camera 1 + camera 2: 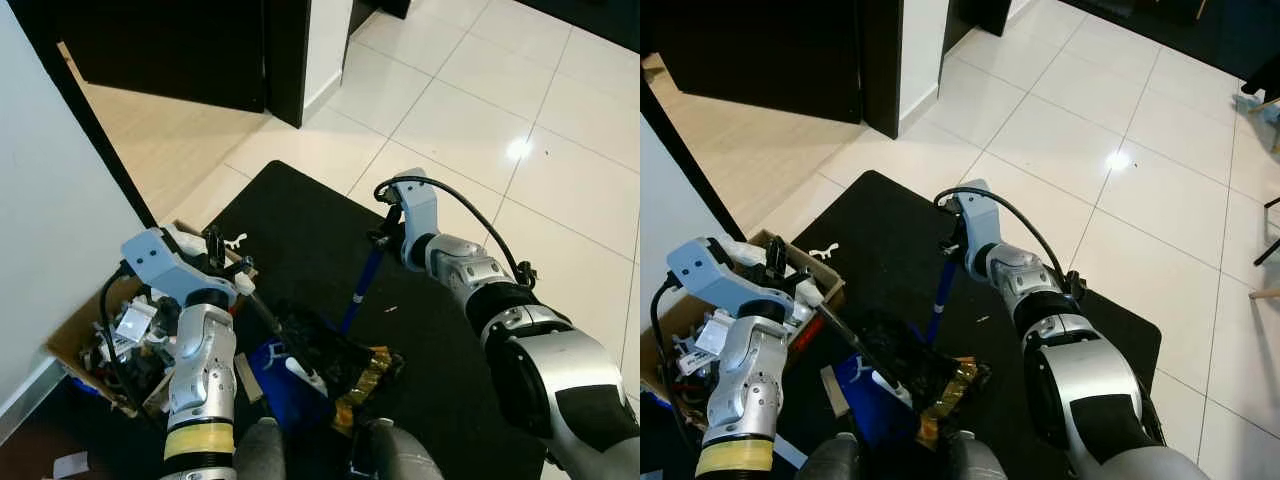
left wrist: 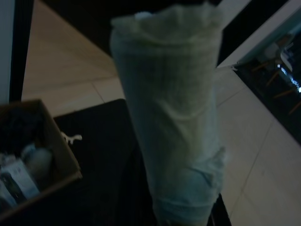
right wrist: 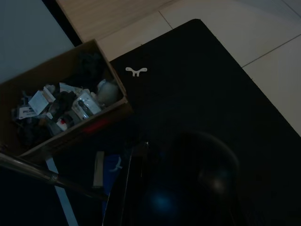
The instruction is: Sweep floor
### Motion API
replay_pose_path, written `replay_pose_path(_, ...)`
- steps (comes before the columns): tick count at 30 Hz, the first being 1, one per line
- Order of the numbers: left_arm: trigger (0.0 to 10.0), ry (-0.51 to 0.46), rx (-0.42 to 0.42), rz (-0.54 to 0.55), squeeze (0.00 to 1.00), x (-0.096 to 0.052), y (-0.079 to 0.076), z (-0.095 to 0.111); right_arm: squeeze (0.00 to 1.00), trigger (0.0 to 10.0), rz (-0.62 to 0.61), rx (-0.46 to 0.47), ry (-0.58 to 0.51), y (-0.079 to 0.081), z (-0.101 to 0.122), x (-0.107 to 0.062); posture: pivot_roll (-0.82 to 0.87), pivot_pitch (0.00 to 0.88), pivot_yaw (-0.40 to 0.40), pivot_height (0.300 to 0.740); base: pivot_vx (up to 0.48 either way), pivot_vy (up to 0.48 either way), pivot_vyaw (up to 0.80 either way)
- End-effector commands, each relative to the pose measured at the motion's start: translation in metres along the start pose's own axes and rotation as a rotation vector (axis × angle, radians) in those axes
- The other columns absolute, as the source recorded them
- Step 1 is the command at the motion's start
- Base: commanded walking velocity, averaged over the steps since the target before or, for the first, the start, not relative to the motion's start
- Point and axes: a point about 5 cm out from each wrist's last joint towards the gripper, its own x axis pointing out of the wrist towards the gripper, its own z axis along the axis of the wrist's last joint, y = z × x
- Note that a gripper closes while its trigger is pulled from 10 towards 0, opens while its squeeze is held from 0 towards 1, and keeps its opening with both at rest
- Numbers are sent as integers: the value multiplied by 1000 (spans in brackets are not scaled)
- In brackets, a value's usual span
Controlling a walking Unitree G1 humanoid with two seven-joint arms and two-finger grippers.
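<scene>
Your left gripper (image 1: pixel 214 243) holds a dark metal handle (image 1: pixel 855 350) that slants down to a white end at a flat blue piece on the black mat (image 1: pixel 300 225), near your feet; its jaws look clamped on it, though you cannot tell for certain. Your right gripper (image 1: pixel 385 226) meets the top of the blue handle (image 1: pixel 357 288); whether those jaws are closed cannot be told. A cluttered cardboard box (image 3: pixel 66 113) sits at left by the wall.
</scene>
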Motion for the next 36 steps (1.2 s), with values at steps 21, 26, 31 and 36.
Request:
replay_pose_path(21,10000,-315,569,-363,0,12,-10,146,0,10000,37,145,-61,-24,-13,-18,294,189,-137,740,0,0,0)
replay_pose_path(26,10000,-292,632,-378,0,13,-9,159,0,10000,63,98,-40,-24,-15,-19,292,186,-136,740,0,0,0)
replay_pose_path(31,10000,-202,701,-403,0,5,-3,169,0,10000,77,73,-13,-25,-21,-21,298,185,-138,740,0,0,0)
replay_pose_path(36,10000,-196,604,-497,0,-5,-13,186,0,10000,98,37,23,-24,-26,-22,307,183,-147,740,0,0,0)
